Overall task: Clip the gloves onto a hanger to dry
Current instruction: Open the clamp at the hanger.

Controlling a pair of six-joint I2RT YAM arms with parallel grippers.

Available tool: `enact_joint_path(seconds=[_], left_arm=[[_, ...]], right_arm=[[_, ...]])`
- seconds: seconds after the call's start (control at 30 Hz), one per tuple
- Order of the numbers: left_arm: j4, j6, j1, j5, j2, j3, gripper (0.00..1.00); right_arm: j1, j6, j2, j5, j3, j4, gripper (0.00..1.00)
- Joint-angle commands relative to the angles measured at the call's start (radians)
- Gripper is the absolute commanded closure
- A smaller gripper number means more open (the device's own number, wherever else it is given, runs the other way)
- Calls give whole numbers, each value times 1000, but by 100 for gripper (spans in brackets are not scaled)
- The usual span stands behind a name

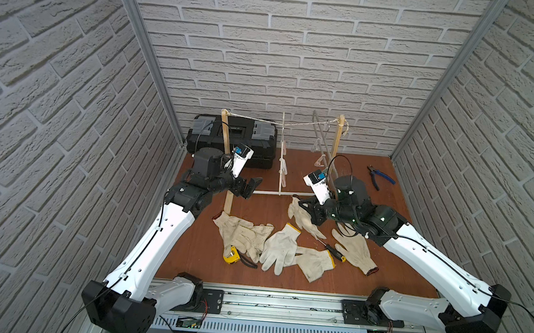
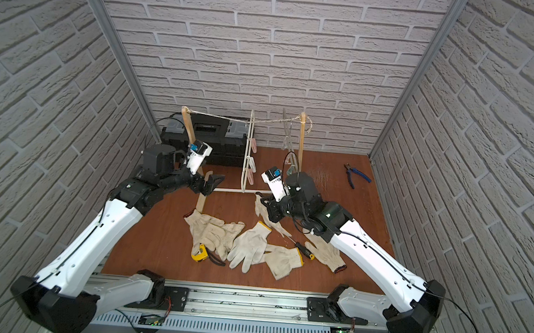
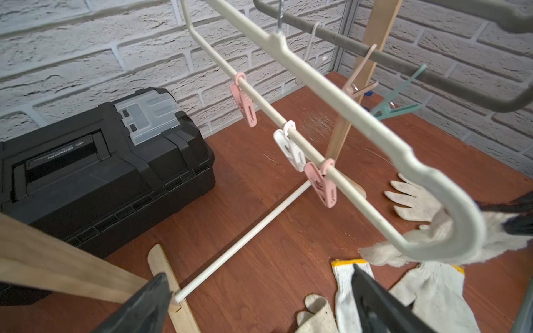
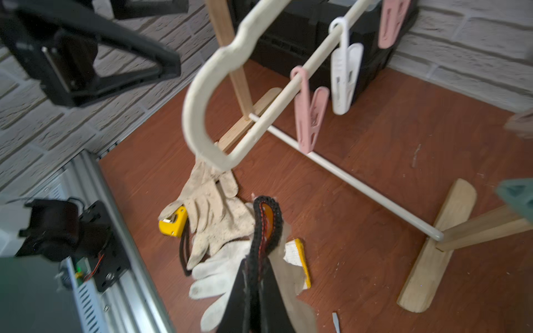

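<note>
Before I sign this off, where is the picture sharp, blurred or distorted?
Both top views: even light, sharp on the gloves, brick walls splayed by the wide lens. Left wrist view: pink clip crisp, left gripper out of focus. Right wrist view: smeared throughout, held glove and tape measure soft.

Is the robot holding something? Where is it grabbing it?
The right pincer is shut on one dirty glove; its tips hide which part. The left pincer is open and empty.
</note>
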Motion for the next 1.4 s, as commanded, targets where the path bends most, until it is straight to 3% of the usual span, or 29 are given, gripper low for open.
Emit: enact_joint_path(seconds=[0.0, 0.2, 0.37, 0.57, 1.2, 1.37], left_arm=[[103, -30, 7, -42, 50, 9, 2], [170, -110, 6, -150, 171, 34, 2], [234, -202, 1, -216, 249, 55, 3], [363, -255, -22, -217, 314, 48, 3], [459, -271, -50, -182, 441, 123, 2], [483, -291, -47, -150, 463, 143, 2]], right_arm=[[0, 111, 49, 237, 62, 123, 98], [0, 143, 188, 331, 165, 180, 98], [-5, 92, 277, 408, 205, 283, 98], [-13, 23, 373, 440, 280, 362, 98], [-129, -93, 627, 246, 441, 507, 98], [-171, -65, 664, 161, 483, 524, 97]])
